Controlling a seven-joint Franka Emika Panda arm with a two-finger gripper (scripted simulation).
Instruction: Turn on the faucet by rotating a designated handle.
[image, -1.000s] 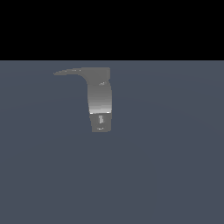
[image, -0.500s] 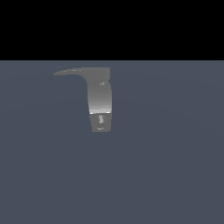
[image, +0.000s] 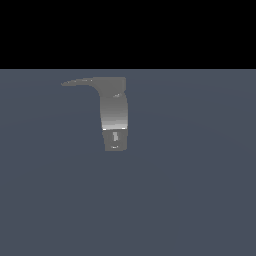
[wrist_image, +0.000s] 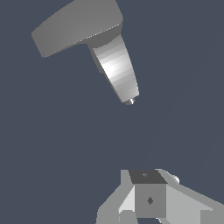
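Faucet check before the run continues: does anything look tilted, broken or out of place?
Nothing stands out. The faucet stands upright on the floor, its handle intact and projecting toward the exterior view's left. The gripper is clear of it.

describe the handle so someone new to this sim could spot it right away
In the exterior view, the only object on the flat blue-grey floor is the faucet, a small grey upright column. The handle is the thin flat arm at its top, tapering to a point toward the exterior view's left, unlike the thick column and darker base.
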